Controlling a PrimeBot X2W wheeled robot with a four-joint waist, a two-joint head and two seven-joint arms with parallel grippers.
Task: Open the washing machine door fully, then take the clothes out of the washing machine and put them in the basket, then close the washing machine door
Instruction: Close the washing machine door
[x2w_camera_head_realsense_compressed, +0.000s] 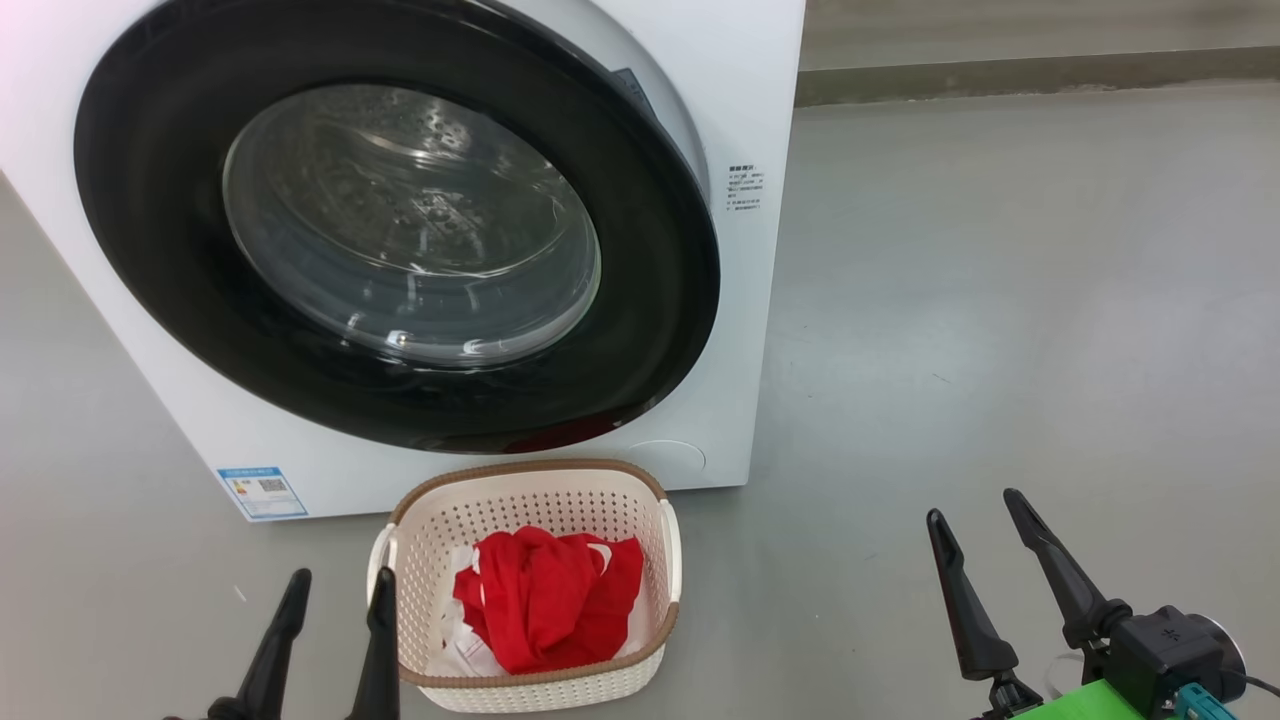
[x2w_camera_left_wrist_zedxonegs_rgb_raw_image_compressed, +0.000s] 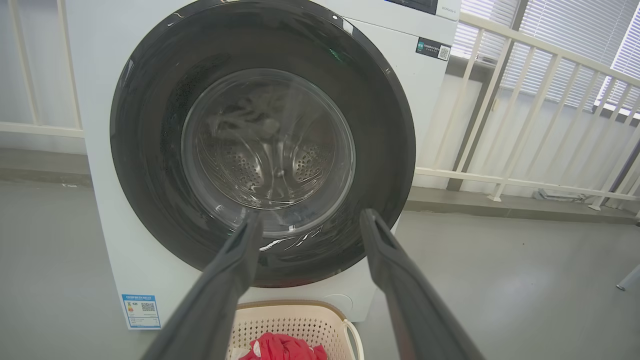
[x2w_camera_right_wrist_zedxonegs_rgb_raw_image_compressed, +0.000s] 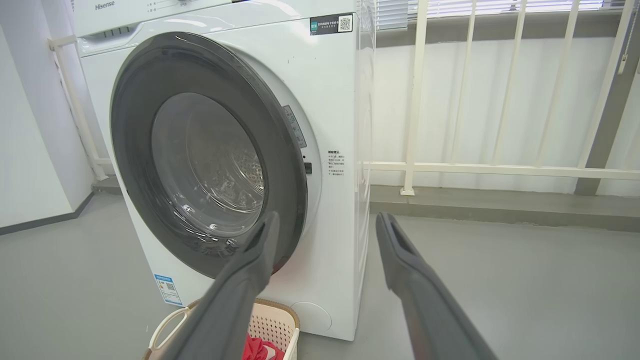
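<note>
At seven and five o'clock, the left pincer (x2w_camera_head_realsense_compressed: 342, 575) and right pincer (x2w_camera_head_realsense_compressed: 972, 505) pointed toward twelve, both open and empty; the washing machine (x2w_camera_right_wrist_zedxonegs_rgb_raw_image_compressed: 330, 100) read "Hisense".

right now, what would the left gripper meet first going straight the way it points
Probably the washing machine door, low on its glass, straight ahead of the left gripper; depth is unclear.

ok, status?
Open, empty: left gripper, right gripper. Red clothes in basket. The washing machine door looks slightly ajar, latch side. Basket sits just below it.
</note>
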